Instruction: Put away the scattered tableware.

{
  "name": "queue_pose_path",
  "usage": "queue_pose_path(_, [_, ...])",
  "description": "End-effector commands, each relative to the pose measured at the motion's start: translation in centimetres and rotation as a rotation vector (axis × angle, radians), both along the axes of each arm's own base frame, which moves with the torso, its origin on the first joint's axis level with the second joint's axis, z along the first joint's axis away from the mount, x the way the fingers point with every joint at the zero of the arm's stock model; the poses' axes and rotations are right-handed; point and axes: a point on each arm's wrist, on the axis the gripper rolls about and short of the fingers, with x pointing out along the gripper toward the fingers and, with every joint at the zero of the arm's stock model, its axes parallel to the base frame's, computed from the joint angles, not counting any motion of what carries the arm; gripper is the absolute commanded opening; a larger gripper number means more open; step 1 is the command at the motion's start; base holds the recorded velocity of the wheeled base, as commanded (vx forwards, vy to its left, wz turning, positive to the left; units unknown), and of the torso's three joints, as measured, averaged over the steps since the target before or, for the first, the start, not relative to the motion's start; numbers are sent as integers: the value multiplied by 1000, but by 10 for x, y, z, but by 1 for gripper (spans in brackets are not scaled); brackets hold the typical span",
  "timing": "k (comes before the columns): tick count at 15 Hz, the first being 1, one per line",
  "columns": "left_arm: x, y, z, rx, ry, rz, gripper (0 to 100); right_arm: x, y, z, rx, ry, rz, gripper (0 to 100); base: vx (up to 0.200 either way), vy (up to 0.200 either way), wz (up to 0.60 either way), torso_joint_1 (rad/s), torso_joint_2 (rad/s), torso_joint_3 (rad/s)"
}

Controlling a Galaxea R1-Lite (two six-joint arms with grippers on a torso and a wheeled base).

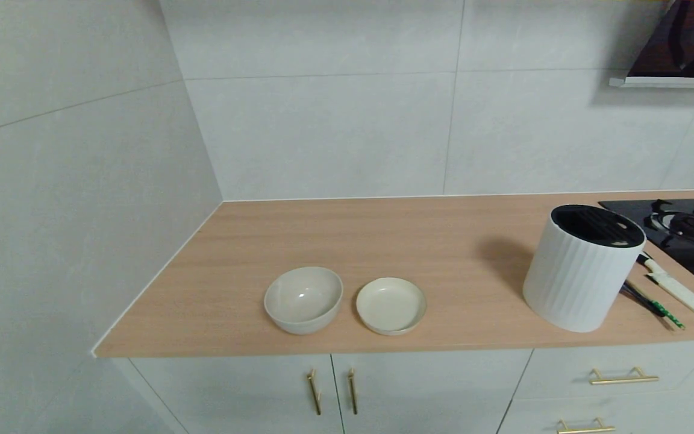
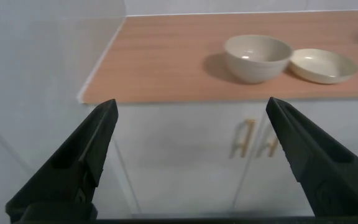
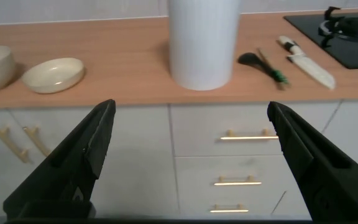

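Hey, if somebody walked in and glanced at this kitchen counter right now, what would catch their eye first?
Most likely the tall white ribbed holder standing toward the right of the wooden counter, with a pale knife and dark utensils lying just to its right. Next, the pale bowl and shallow dish sitting side by side near the front edge, bowl on the left.

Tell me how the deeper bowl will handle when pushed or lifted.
The bowl looks glossy, so probably rigid, slippery and breakable. Its rounded walls narrow to a small base, so a rim push may rock it or slide it into the shallow dish beside it.
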Motion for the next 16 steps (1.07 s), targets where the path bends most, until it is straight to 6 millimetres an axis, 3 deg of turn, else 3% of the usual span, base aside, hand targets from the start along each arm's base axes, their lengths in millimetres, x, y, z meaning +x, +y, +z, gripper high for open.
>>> queue_pose_path(1, [0, 0, 0, 0, 0, 0, 100, 0, 0, 0, 0, -1, 1, 100, 0, 200, 0, -2, -2, -2])
queue_pose_path(16, [0, 0, 0, 0, 0, 0, 100, 0, 0, 0, 1, -1, 1, 100, 0, 13, 0, 0, 0, 0])
